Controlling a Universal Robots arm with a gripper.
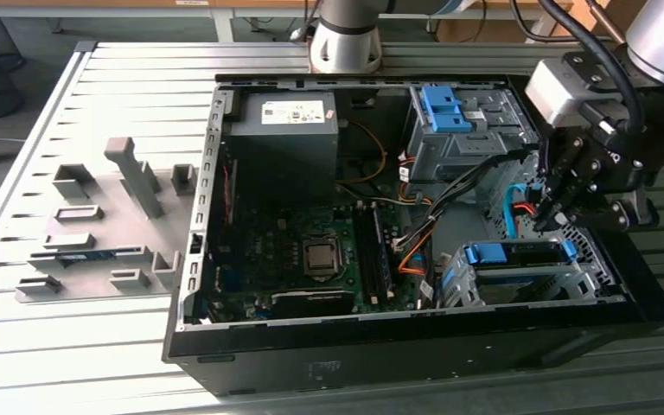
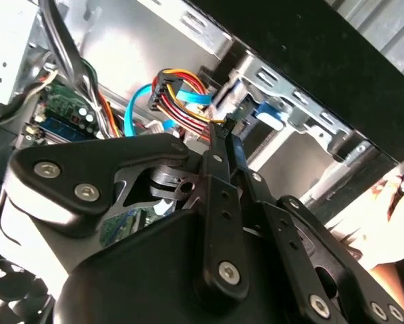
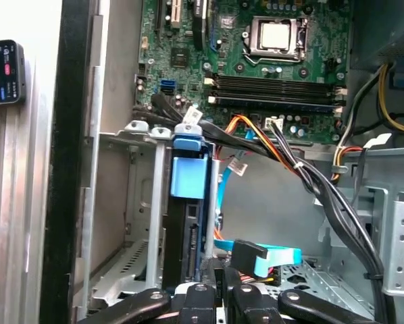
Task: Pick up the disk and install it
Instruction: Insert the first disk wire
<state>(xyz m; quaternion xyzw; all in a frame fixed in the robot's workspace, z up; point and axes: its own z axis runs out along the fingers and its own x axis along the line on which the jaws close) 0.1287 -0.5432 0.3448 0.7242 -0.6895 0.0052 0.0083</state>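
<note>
Black claw (image 1: 559, 218) is held low inside the open computer case (image 1: 424, 341), just above the small metal cage (image 1: 528, 281) at the exterior view's right. Its fingers are seen pressed together, gripping nothing. The disk (image 3: 188, 229) is seen standing in that cage, under its blue handle (image 3: 189, 172).

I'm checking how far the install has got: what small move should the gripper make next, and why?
Probably a short, slow push on the disk, to seat it. It already stands inside the grey drive cage, and the gripper sits close to its exposed edge, beside the blue cable. Whether it is fully home is unclear.
</note>
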